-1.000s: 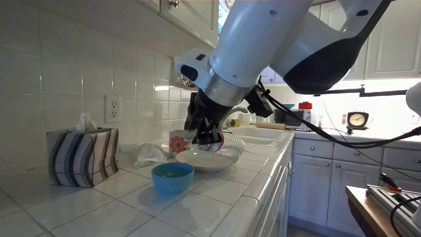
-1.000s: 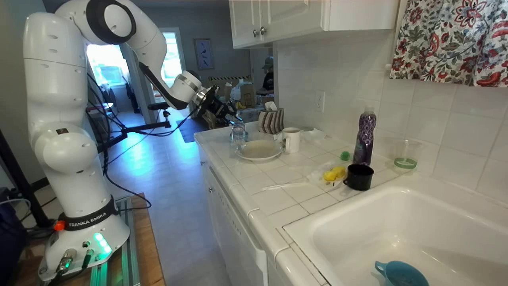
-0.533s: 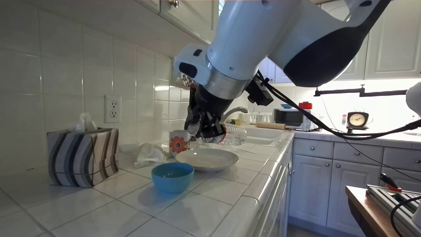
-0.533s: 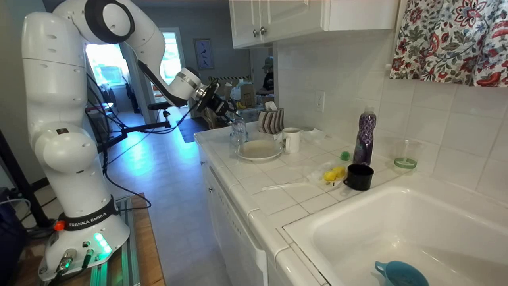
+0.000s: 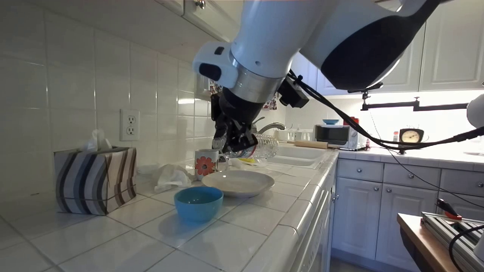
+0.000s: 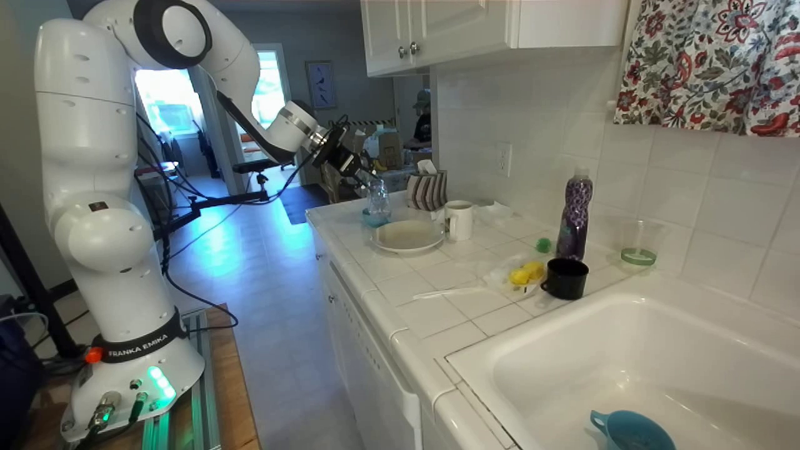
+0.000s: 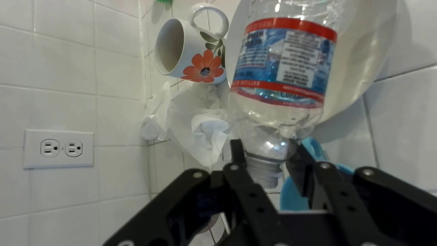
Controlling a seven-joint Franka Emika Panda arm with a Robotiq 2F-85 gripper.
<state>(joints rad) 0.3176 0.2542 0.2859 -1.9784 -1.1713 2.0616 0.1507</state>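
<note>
On the robot's base, "FRANKA EMIKA" reads clearly in an exterior view. The clear plastic bottle wears a blue label with red bands; its fine print is too blurred to read surely. In the wrist view the bottle's far end is cut off at the top edge, it covers part of the plate, and the blue bowl is largely hidden behind the tool. The tool's fingers are clamped on the bottle's neck, holding it tilted above the counter.
</note>
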